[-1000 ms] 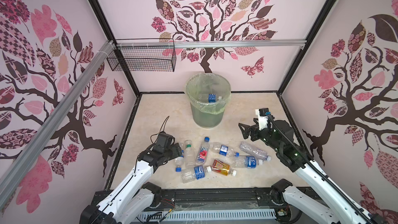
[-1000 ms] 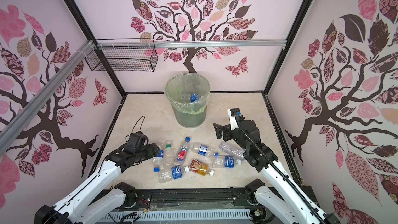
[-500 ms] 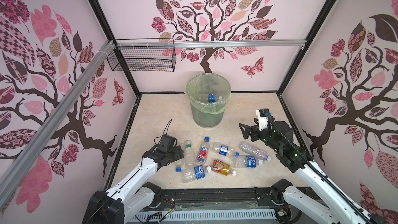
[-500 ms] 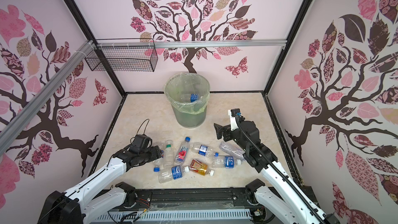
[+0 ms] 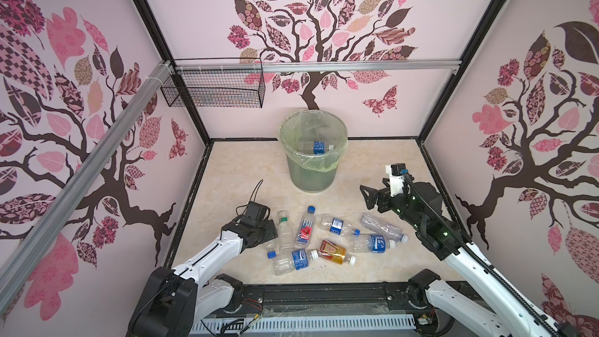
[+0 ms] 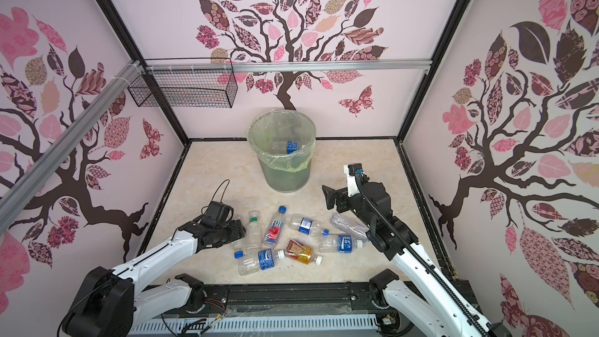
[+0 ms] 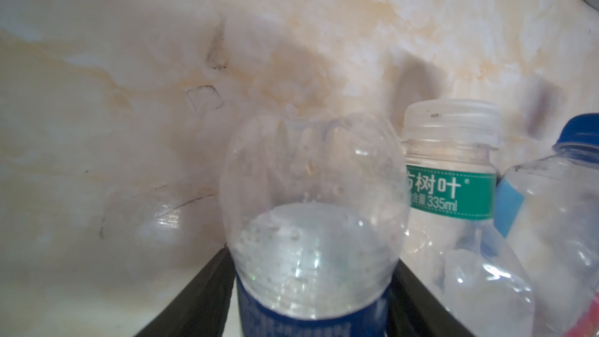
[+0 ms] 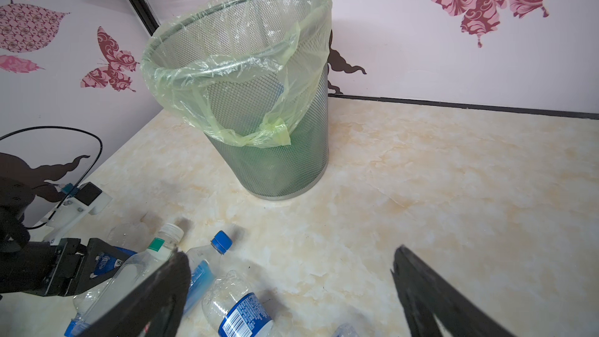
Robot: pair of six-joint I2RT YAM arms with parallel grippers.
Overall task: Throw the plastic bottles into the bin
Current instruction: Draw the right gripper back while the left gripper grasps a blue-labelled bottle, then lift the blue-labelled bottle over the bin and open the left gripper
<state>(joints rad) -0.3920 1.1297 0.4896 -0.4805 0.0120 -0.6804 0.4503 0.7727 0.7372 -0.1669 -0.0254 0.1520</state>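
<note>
left gripper [image 7: 311, 254] low on the bench [image 5: 227, 189], closing on a clear blue-label bottle [image 7: 311, 173] that lies at the left end of the bottle pile [image 5: 330, 248]. Bare strip out to the bench's left edge. bin [image 5: 312, 176] back-centre by the rear wall [image 5: 372, 99], one bottle [image 5: 319, 147] inside, open bench between it and the pile. right gripper [image 8: 290, 252] spread wide, raised behind the pile's right end, facing the bin.

Pink tree-decal walls [image 5: 201, 27], beige marble floor [image 5: 382, 163], black wire basket [image 5: 214, 91]
</note>
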